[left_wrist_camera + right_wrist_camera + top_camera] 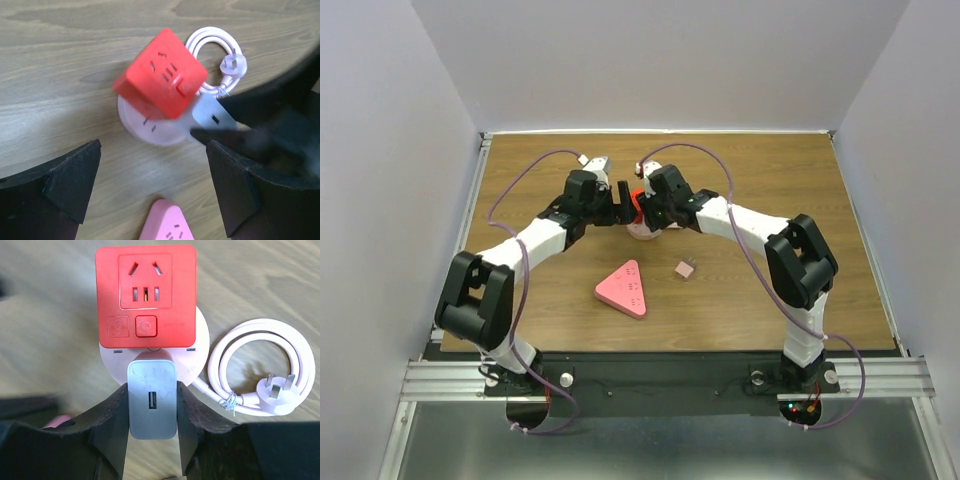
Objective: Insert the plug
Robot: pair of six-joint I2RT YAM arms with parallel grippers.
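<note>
Charger sits clamped in right fingers, just beside red socket cube. Left fingers spread wide, holding nothing.

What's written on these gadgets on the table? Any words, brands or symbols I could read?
No word reads clearly.
Red socket cube: a power sign on its button; the faint print beside it is too small to read.
Round pink base: faint raised lettering, unreadable.
Grey charger: none.
</note>
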